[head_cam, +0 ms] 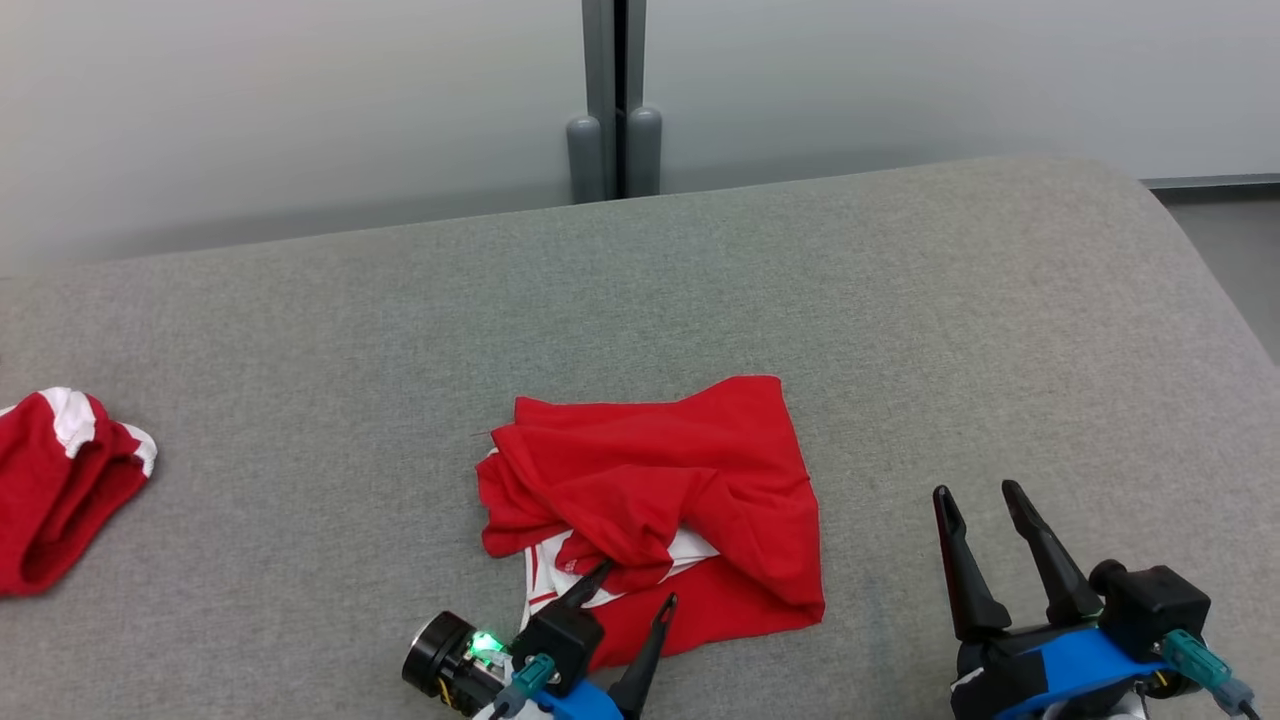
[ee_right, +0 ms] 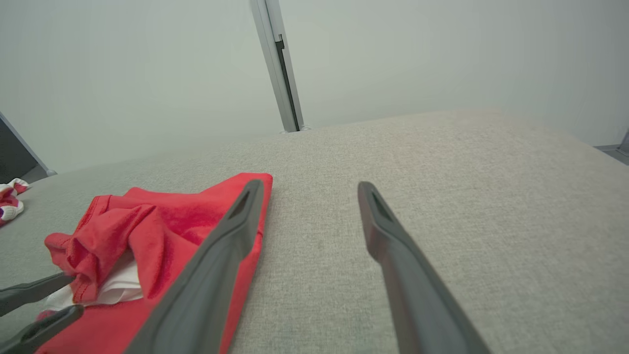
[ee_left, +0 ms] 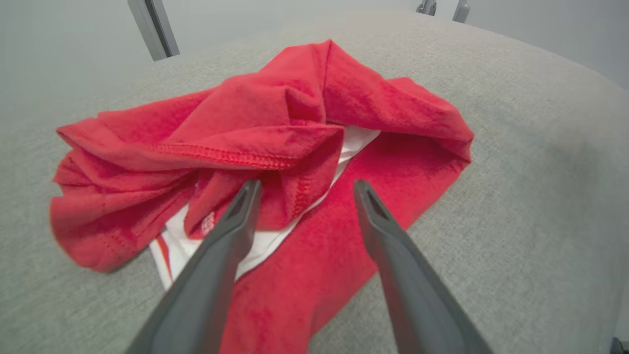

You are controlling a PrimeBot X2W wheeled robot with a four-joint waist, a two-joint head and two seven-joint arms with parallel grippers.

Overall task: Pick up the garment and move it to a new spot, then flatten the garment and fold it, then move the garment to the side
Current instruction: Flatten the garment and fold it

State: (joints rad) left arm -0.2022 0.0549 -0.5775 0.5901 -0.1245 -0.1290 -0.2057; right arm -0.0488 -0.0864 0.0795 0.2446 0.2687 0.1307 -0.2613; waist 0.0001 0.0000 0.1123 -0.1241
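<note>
A red garment (head_cam: 660, 500) with white trim lies rumpled and partly folded in the middle of the grey cushion (head_cam: 900, 330). My left gripper (head_cam: 638, 583) is open at its near edge, fingers over the red and white cloth (ee_left: 275, 147), nothing between them. My right gripper (head_cam: 975, 495) stands open to the right of the garment, above bare cushion (ee_right: 442, 196). In the right wrist view the garment (ee_right: 162, 221) lies at the lower left, with the left gripper's fingertips (ee_right: 54, 285) at its near edge.
A second red and white garment (head_cam: 60, 480) lies bunched at the cushion's far left edge, seen small (ee_right: 10, 196) in the right wrist view. A grey post (head_cam: 613, 100) stands against the pale wall behind. The cushion's right edge curves down toward the floor.
</note>
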